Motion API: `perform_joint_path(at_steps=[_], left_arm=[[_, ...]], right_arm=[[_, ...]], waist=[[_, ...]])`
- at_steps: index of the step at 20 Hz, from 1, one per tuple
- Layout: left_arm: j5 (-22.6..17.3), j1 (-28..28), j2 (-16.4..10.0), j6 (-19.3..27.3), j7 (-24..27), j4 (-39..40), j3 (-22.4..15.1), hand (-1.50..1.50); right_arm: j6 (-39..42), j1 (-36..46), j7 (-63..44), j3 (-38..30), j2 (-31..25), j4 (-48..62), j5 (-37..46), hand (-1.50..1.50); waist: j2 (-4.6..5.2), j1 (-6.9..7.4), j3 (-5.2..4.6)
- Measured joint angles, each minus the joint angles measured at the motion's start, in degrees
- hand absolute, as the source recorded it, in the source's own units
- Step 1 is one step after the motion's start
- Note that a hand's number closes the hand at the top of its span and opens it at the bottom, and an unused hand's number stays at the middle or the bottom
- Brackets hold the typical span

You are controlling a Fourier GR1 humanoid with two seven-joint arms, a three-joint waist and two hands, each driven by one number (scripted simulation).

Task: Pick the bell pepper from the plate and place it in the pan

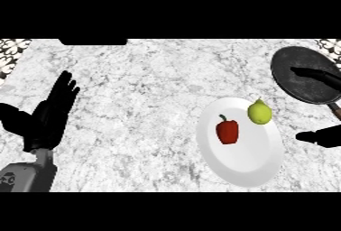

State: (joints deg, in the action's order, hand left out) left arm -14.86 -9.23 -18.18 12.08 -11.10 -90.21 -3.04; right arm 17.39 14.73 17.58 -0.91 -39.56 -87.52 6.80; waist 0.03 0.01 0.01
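Other items noted, located against the marble counter.
The counter top is white with grey veining throughout. One yellow-green lemon stands in the counter's right half, about midway between its far and near edges, with its pointed tip toward the far edge. Dark patterned tile shows at the counter's far left corner, and a second patch at its far right corner. A flat black shape lies along the counter's far edge, left of centre; what it is cannot be determined.
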Motion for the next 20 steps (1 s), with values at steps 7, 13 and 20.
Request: perform_joint_path(at_steps=[7, 13, 20], left_arm=[[0.3, -1.2, 0.3, -0.5, -1.2, -0.4, 0.1, 0.0], [0.4, -1.3, 0.5, -1.6, -0.6, 0.7, 0.7, 0.0], [1.4, 0.4, 1.4, -1.0, -1.5, -1.7, 0.4, 0.0]], right_arm=[[4.0, 8.2, -10.9, 8.3, -1.5, -3.1, 9.3, -1.5], [10.4, 14.9, -18.6, 17.0, 0.2, -1.4, 16.5, -1.5], [22.0, 17.0, -23.9, 23.4, 0.6, -0.8, 19.8, -1.5]], waist=[[0.01, 0.71, -0.07], [0.06, 1.04, -0.09], [-0.05, 0.66, -0.05]])
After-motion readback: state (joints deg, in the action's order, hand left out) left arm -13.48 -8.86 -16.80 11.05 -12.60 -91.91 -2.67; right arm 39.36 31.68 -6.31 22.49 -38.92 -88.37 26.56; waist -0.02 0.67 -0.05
